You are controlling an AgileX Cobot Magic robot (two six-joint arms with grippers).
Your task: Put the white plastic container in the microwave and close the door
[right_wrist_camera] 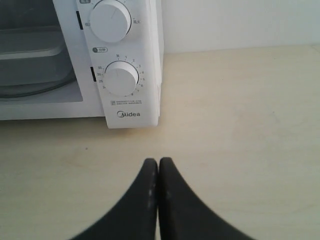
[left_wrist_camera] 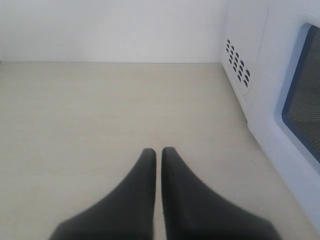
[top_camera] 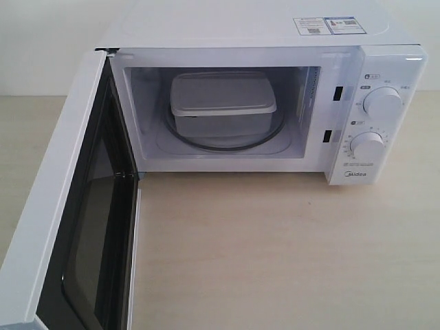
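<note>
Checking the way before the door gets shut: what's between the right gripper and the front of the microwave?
Only bare tabletop lies between the right gripper and the microwave; nothing stands on that stretch, as the right wrist view shows.

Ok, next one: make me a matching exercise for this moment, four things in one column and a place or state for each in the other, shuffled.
Column one
1. white plastic container
2. door
3. right hand
4. stickers

Column two
A. swung wide open
B. shut and empty, over the table, facing the dials
C. on the top of the microwave
D. on the glass turntable, lid on

Pairs: 1-D, 2-A, 3-B, 4-C
</note>
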